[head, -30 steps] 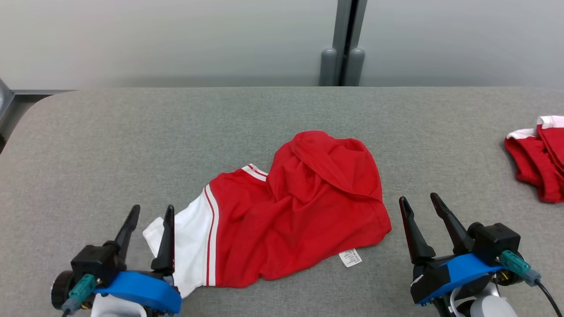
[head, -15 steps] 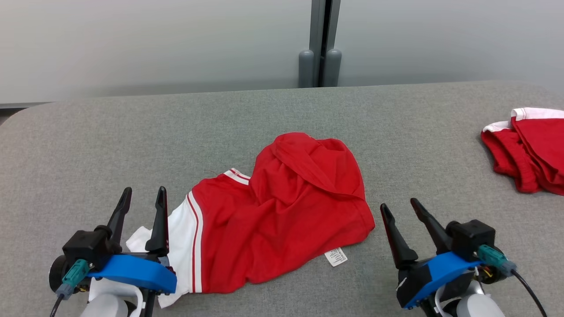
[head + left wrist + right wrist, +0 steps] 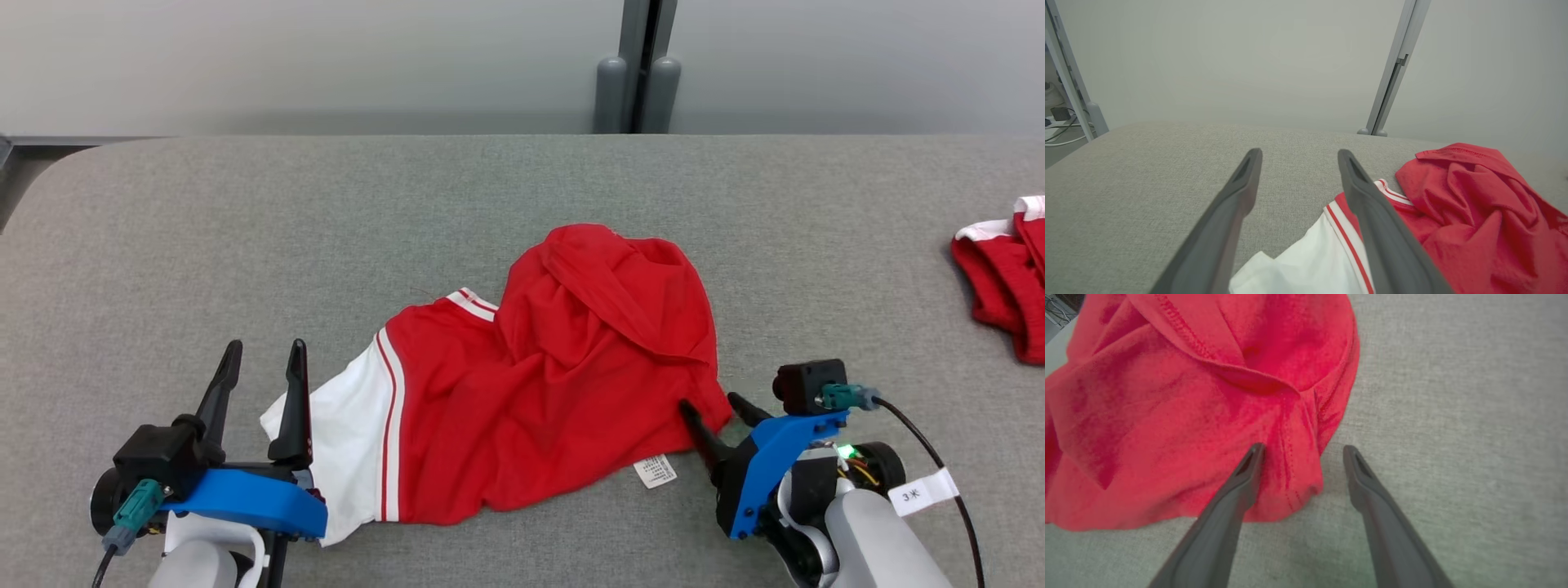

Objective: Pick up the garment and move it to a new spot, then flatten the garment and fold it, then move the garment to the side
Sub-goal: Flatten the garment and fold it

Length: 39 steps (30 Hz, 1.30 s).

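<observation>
the garment (image 3: 555, 384), a red shirt with a white panel (image 3: 351, 441) and red striping, is seen crumpled in the near middle of the grey padded table (image 3: 490, 204). its upper part is folded over itself into a hump, and a care label (image 3: 655, 471) is turned out at the near hem. it lies wholly on the table, so the first step, picking it up for a move to a new spot, is judged to be only in preparation.

the right gripper (image 3: 709, 402) is tipped down at the garment's right corner, with its jaws spread wide and nothing clamped. in the right wrist view one finger (image 3: 1239, 486) is set over the red cloth and the other over bare table just beside the hem, so the edge is straddled. this placement is judged to be chosen so that a closing pinch would catch the stitched hem.

the left gripper (image 3: 266, 347) is held higher at the opposite end, likewise spread wide and empty, with its inner finger above the corner of the white panel. the cloth is not touched there. the two ends are thus bracketed, presumably so that the garment can be raised by both corners and allowed to hang open rather than bunch.

a second red garment (image 3: 1000, 286) lies well apart at the table's right edge and is not taken to be part of this grasp.
</observation>
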Available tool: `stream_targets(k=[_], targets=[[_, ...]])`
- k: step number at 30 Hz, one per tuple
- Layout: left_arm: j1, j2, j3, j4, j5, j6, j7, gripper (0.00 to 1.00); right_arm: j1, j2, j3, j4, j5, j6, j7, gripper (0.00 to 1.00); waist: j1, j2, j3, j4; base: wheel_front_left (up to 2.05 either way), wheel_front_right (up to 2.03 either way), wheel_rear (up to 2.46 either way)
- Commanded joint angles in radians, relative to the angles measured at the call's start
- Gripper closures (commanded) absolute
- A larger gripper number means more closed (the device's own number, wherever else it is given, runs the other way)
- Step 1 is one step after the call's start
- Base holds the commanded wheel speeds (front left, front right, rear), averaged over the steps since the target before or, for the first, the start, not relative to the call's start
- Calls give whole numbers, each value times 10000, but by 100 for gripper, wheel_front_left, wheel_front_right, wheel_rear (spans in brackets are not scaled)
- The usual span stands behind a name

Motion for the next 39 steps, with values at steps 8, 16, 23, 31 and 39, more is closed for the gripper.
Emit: stream_targets(k=[8,16,23,31,39], targets=[[-110,-199,343,123,278,-236,-43,0,-940,-30,295,1053,719,5,-45,100,0,0,180,136,0,0,0],[64,-371,803,144,511,-376,-44,0,-1477,-659,-903,89,-396,5,-842,100,0,0,-30,-205,0,0,0],[252,-605,1040,154,700,-470,-44,0,-114,-471,-2761,-1336,-1313,5,262,100,0,0,-235,-403,0,0,0],[215,-720,1187,265,869,-625,-44,0,1336,-89,-3661,-2214,-1724,5,1180,0,0,0,-296,-394,0,0,0],[197,-788,1283,282,996,-716,-44,0,601,-1,-2733,-3981,-1909,5,2054,0,0,0,-204,-189,0,0,0]])
